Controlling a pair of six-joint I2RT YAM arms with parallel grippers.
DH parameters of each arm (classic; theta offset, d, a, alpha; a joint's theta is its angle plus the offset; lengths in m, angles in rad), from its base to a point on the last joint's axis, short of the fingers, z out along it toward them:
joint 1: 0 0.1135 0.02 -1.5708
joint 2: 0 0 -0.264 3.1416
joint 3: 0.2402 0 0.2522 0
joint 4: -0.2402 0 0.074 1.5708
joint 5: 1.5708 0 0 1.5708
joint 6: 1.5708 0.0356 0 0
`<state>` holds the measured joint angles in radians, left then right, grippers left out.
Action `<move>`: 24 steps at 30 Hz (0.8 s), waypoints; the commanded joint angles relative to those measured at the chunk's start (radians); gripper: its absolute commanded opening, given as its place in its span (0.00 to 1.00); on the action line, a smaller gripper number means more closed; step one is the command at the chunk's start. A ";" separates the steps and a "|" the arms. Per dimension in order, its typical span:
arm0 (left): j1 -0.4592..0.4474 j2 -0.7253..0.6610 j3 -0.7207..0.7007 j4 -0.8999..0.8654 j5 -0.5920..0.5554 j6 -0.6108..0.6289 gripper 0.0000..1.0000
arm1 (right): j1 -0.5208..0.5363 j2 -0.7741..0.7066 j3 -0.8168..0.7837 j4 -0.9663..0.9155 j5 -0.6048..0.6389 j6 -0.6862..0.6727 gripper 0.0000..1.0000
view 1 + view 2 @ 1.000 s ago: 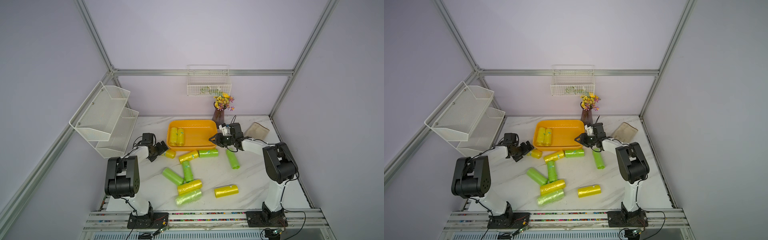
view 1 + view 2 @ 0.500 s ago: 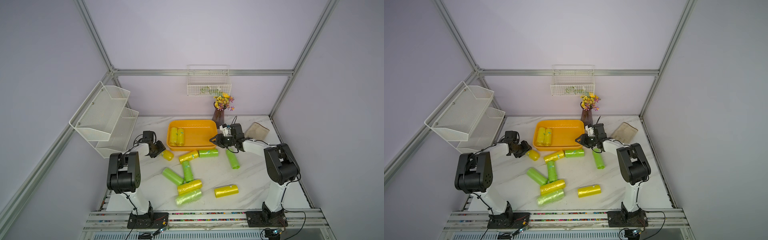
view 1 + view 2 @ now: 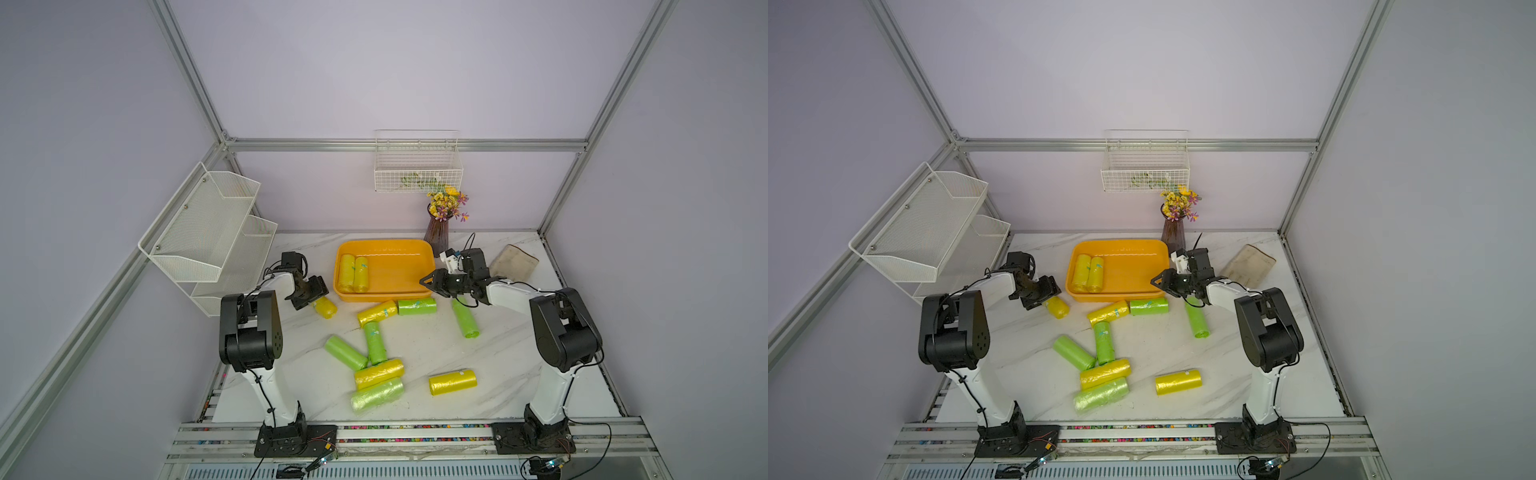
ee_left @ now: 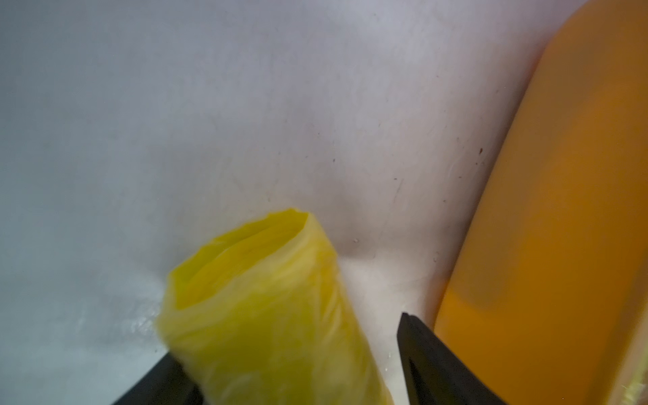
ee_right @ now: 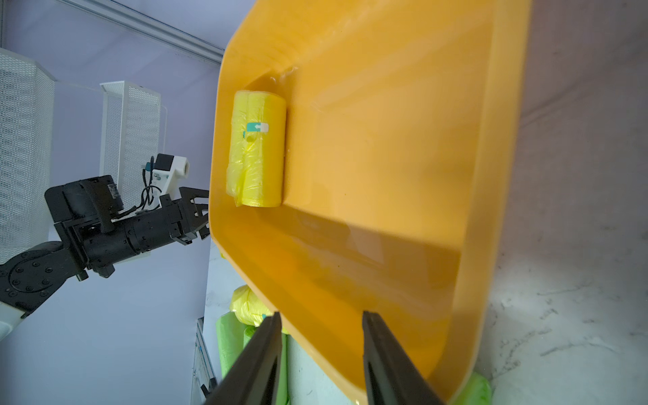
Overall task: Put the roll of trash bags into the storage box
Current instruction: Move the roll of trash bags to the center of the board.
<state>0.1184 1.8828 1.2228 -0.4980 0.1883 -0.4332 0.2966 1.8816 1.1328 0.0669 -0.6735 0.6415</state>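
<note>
The orange-yellow storage box (image 3: 399, 270) (image 3: 1129, 270) stands at the back middle of the table with two yellow rolls (image 3: 353, 273) (image 5: 257, 147) lying side by side in it. Left of the box lies a yellow roll of trash bags (image 3: 325, 307) (image 4: 266, 308). My left gripper (image 3: 318, 300) (image 4: 287, 336) is open around that roll; one finger touches it and the other stands clear beside the box wall (image 4: 561, 210). My right gripper (image 3: 426, 279) (image 5: 321, 314) straddles the box's right front rim, part open. Several more yellow and green rolls (image 3: 377, 312) lie in front of the box.
A vase of flowers (image 3: 436, 235) stands behind the box's right corner and a brown pouch (image 3: 513, 262) lies at the back right. A white mesh rack (image 3: 208, 232) hangs on the left wall, a wire basket (image 3: 417, 166) on the back wall.
My left gripper has shifted forward onto the yellow roll, which now lies between its fingers and has been nudged slightly left. The right arm has stayed at the box's rim.
</note>
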 commanded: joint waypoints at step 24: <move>-0.043 -0.048 -0.124 0.057 -0.003 -0.022 0.55 | -0.019 -0.039 -0.046 0.012 -0.012 -0.015 0.43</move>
<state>0.0849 1.8023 1.0904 -0.4294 0.2085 -0.4606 0.2867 1.8732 1.1141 0.0826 -0.6891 0.6415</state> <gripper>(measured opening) 0.558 0.435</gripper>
